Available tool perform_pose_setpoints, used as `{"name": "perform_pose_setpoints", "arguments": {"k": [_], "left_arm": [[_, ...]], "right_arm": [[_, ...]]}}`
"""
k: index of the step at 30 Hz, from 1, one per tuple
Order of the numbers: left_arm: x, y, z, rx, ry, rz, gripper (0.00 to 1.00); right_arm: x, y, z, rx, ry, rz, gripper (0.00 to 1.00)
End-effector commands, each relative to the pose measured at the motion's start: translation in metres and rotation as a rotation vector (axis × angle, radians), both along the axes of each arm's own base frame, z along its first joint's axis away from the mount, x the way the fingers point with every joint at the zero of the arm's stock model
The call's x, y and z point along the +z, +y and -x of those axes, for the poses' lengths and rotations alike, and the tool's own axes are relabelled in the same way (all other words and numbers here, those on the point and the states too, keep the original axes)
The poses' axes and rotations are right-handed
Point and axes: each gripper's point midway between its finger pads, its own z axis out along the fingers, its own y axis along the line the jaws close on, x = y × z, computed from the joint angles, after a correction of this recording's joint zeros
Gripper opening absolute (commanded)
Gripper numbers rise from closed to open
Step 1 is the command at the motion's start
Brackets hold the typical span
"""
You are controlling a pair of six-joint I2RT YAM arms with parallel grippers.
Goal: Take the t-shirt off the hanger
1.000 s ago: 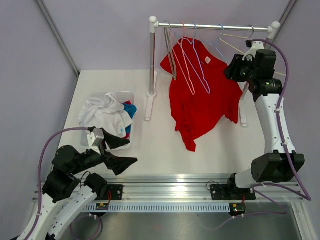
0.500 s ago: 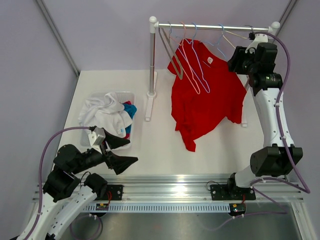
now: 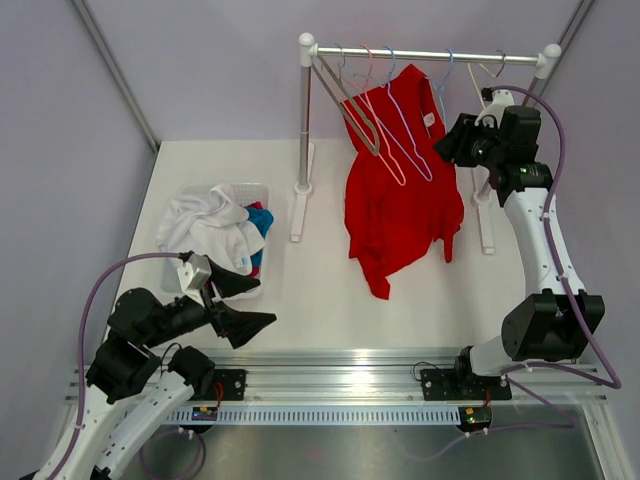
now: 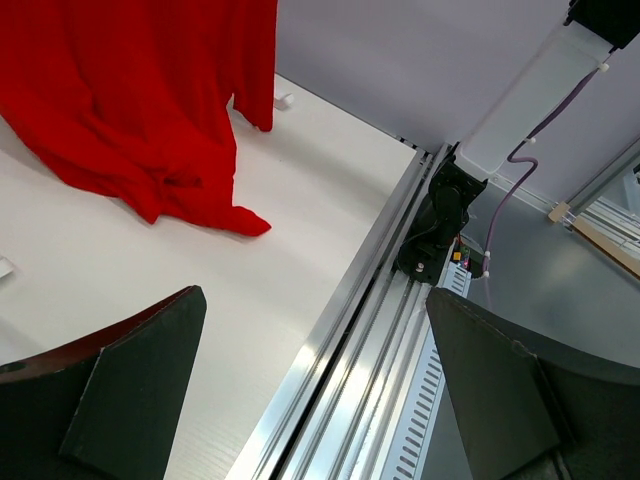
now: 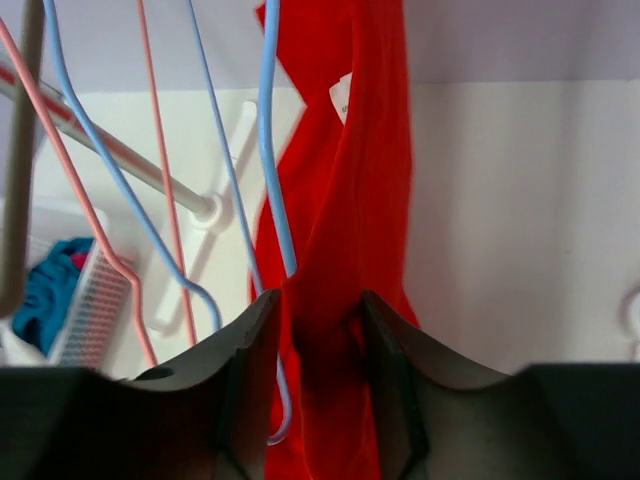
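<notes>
Item: red t-shirt (image 3: 400,190) hung at garment rail (image 3: 430,52).
Right gripper (image 5: 320,305) jaws closing on its fabric, blue hanger (image 5: 268,150) just beside them; left gripper (image 4: 315,370) jaws wide apart.

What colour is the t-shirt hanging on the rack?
Red t-shirt; the top external view shows it best.

a plain red t-shirt (image 3: 400,195) is showing no print, with a small white label (image 3: 432,120) at its neck. wire hangers are showing light blue (image 5: 270,150), pink (image 5: 162,150) and grey (image 5: 24,100). the rail (image 3: 430,53) is gleaming silver on silver posts (image 3: 304,120). the table (image 3: 320,290) is looking plain white. a clear basket (image 3: 262,190) near the table's left edge is showing white cloth (image 3: 205,225) and teal cloth (image 3: 260,218). the right arm (image 3: 545,240) is showing white with black joints, a lilac cable (image 3: 85,320) is trailing, and the left gripper (image 4: 315,390) and right gripper (image 5: 318,320) are looking matte black.
</notes>
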Motion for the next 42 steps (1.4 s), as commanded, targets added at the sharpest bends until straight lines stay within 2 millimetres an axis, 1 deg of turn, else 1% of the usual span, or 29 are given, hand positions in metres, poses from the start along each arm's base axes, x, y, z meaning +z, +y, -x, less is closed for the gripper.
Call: {"name": "perform_pose_setpoints", "arguments": {"k": [1,2,3,4,6,7,8,9,10,16,17,20,22,23,24,25,27,29,31,33,34,35,36,37,38,39,40,41,42], "left_arm": [[0.000,-0.002,-0.005,0.006,-0.008,-0.003,0.99],[0.001,-0.001,-0.006,0.010,-0.007,-0.002,0.99],[0.000,-0.002,-0.006,0.010,-0.006,-0.003,0.99],[0.000,-0.001,-0.006,0.015,-0.005,-0.002,0.99],[-0.001,-0.001,-0.008,0.023,-0.001,-0.005,0.99],[-0.001,-0.001,-0.009,0.026,0.000,-0.006,0.99],[-0.001,-0.001,-0.010,0.029,0.003,-0.006,0.99],[-0.001,-0.001,-0.011,0.033,0.003,-0.006,0.99],[-0.001,-0.001,-0.012,0.037,0.006,-0.006,0.99],[0.006,-0.002,-0.022,0.072,0.027,-0.011,0.99],[0.006,-0.003,-0.027,0.087,0.043,-0.016,0.99],[0.024,-0.004,-0.034,0.111,0.057,0.013,0.99],[0.042,-0.001,-0.040,0.157,0.063,0.062,0.99],[0.047,-0.001,-0.044,0.175,0.072,0.080,0.99],[0.060,-0.003,-0.047,0.183,0.053,0.124,0.99],[0.068,-0.005,-0.049,0.186,0.080,0.168,0.99],[0.086,-0.016,-0.057,0.153,0.091,0.235,0.99],[0.106,-0.027,-0.057,0.094,0.130,0.306,0.99],[0.114,-0.039,-0.068,0.083,0.200,0.329,0.99],[0.125,-0.048,-0.070,0.059,0.214,0.350,0.99],[0.126,-0.055,-0.074,0.048,0.223,0.349,0.99],[0.141,-0.059,-0.072,0.030,0.193,0.376,0.99],[0.144,-0.070,-0.063,-0.011,0.190,0.370,0.99],[0.144,-0.081,-0.071,0.007,0.197,0.362,0.99],[0.158,-0.087,-0.068,-0.007,0.176,0.372,0.99],[0.162,-0.102,-0.055,-0.060,0.167,0.359,0.99],[0.156,-0.119,-0.063,-0.051,0.184,0.330,0.98],[0.157,-0.130,-0.062,-0.067,0.188,0.321,0.98],[0.173,-0.141,-0.051,-0.108,0.167,0.331,0.97]], "right_arm": [[0.008,0.009,0.005,0.042,-0.035,-0.042,0.52],[0.001,0.010,0.006,0.042,-0.023,-0.046,0.52],[-0.003,0.011,0.006,0.045,-0.018,-0.051,0.49],[-0.004,0.012,0.006,0.048,-0.025,-0.049,0.37],[-0.008,0.014,0.008,0.032,-0.031,-0.021,0.24],[-0.006,0.013,0.007,0.016,-0.041,-0.010,0.11],[0.001,0.010,0.010,0.003,-0.061,-0.004,0.08],[0.005,0.019,0.012,0.014,-0.071,0.002,0.06],[0.017,0.021,0.016,0.002,-0.105,0.016,0.01],[0.062,0.033,0.027,-0.025,-0.226,0.061,0.00],[0.074,0.029,0.028,-0.059,-0.255,0.073,0.00],[0.091,0.023,0.035,-0.099,-0.303,0.091,0.00],[0.093,0.017,0.041,-0.123,-0.322,0.099,0.00],[0.092,0.017,0.044,-0.124,-0.323,0.101,0.00],[0.090,0.015,0.045,-0.130,-0.321,0.102,0.00],[0.080,0.014,0.049,-0.137,-0.303,0.101,0.00],[0.071,0.012,0.054,-0.155,-0.291,0.078,0.00],[0.059,0.008,0.067,-0.181,-0.283,0.056,0.00],[0.045,0.007,0.084,-0.197,-0.264,0.004,0.00],[0.037,0.013,0.097,-0.187,-0.252,-0.043,0.00],[0.026,0.015,0.109,-0.183,-0.233,-0.049,0.00],[0.020,0.018,0.115,-0.175,-0.217,-0.060,0.00],[0.012,0.030,0.125,-0.147,-0.184,-0.082,0.00],[0.007,0.032,0.136,-0.148,-0.176,-0.091,0.00],[0.002,0.039,0.144,-0.136,-0.154,-0.116,0.00],[-0.007,0.050,0.157,-0.102,-0.121,-0.115,0.00],[-0.007,0.045,0.167,-0.136,-0.126,-0.119,0.00],[-0.008,0.045,0.176,-0.136,-0.118,-0.127,0.00],[-0.015,0.046,0.186,-0.139,-0.084,-0.143,0.00]]}}
